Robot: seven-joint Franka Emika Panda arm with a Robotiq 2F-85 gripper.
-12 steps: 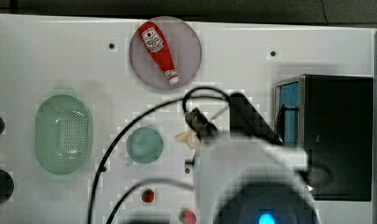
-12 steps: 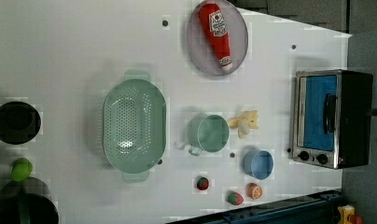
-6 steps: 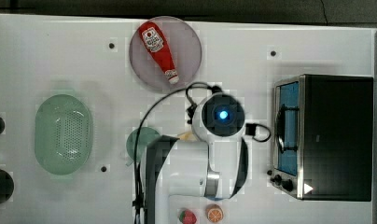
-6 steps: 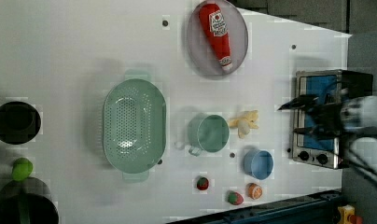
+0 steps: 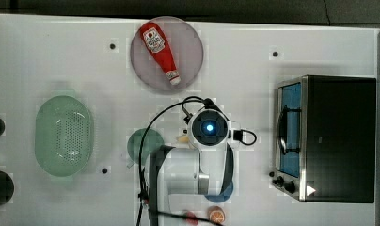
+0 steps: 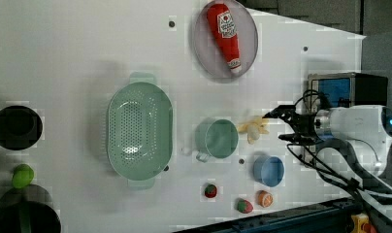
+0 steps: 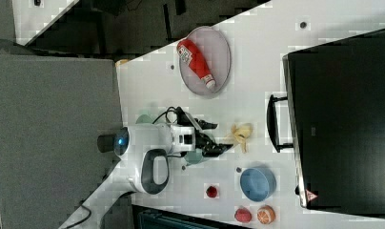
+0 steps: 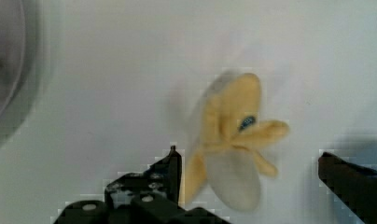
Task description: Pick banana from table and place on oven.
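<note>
Gripper (image 8: pixel 245 175) hangs with its jaws spread wide and nothing between them, poised over the banana (image 8: pixel 233 149), which lies on the white table (image 6: pixel 87 53) between the green cup (image 6: pixel 217 138) and the oven (image 6: pixel 347 90). Small, light and probably smooth plastic, the banana looks likely to slip; pinching across the thick middle, clear of the splayed peel flaps, seems safest. From the top view the arm covers most of the fruit, and the wrist view blurs its outline.
</note>
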